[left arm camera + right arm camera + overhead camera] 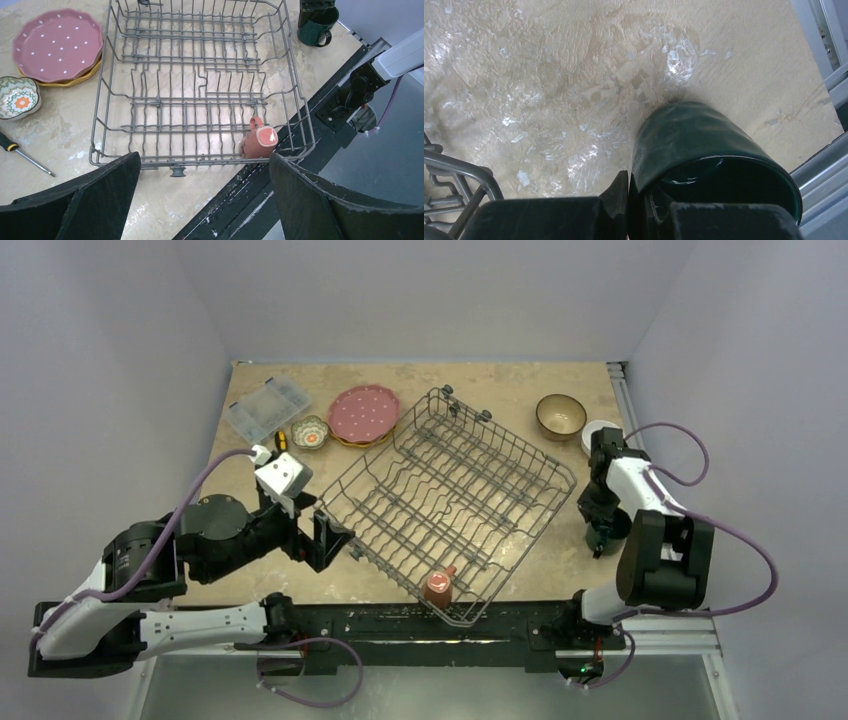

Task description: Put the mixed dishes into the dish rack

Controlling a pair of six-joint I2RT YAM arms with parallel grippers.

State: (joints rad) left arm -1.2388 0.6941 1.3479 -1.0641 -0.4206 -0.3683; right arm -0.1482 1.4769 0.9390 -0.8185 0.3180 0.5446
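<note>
The grey wire dish rack (pixel 450 495) lies across the table's middle, with the red-and-white mug (pixel 440 587) lying in its near corner. My right gripper (pixel 636 192) is shut on the rim of the dark teal mug (pixel 704 145) (pixel 608 532), one finger inside and one outside, right of the rack. My left gripper (pixel 335 540) is open and empty at the rack's near-left edge (pixel 204 165). The pink dotted plate (pixel 365 412) lies on the yellow plate (pixel 75 80). The floral bowl (pixel 310 432), brown bowl (pixel 560 417) and white bowl (pixel 598 430) stand on the table.
A clear plastic box (pixel 265 408) sits at the far left. A screwdriver (pixel 25 155) lies left of the rack. The black mounting rail (pixel 420 625) runs along the near edge. Walls close in the table on the left, back and right.
</note>
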